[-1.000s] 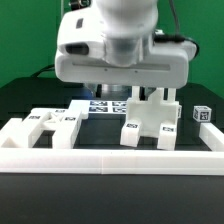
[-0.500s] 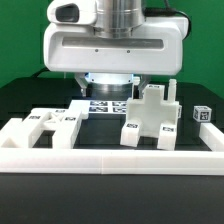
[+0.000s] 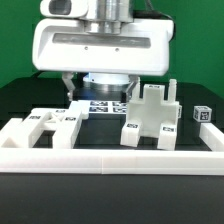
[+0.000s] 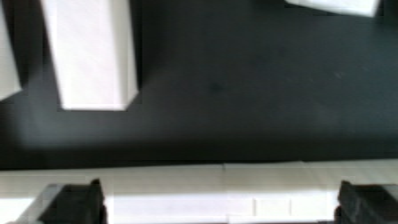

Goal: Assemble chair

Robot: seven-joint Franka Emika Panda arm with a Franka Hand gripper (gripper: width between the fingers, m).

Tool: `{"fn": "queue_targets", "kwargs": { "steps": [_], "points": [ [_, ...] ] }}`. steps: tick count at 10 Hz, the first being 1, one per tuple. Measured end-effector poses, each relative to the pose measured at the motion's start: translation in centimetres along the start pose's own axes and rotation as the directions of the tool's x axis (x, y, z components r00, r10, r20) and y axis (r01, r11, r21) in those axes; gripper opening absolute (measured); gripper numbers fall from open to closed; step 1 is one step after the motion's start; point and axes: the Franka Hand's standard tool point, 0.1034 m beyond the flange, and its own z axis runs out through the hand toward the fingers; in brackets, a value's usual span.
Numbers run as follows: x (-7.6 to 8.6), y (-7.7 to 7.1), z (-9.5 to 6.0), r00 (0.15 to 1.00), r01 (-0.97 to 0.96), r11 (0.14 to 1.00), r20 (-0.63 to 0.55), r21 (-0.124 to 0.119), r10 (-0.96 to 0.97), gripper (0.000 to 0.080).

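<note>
Square black-and-white tags mark the white, blocky chair parts. A slotted panel lies at the table's near corner on the exterior view's left. A stepped piece stands beside it along the near edge. The gripper hangs above, jaws wide, holding nothing.

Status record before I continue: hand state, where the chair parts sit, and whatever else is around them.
hand: open, empty, above the table
slotted panel: exterior view's left, lying flat behind the border rail
blocky part cluster: exterior view's right, upright
tagged cube: far right, apart
marker board: behind, between them
</note>
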Motion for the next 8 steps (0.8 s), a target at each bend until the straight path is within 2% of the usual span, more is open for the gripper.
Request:
{"fn": "queue_targets", "kwargs": {
  "steps": [3,4,8],
  "points": [
    [-1.7,3.4,1.4,0.997,0.078,0.997,-0.028,-0.019,-0.078,0.0649],
    [-2.3,3.5,2.0,0.997,0.075,0.997,-0.017,-0.018,-0.075,0.0649],
    [-2.3,3.4,2.0,0.997,0.078,0.997,-0.015,-0.017,-0.078,0.0649]
  ]
}}
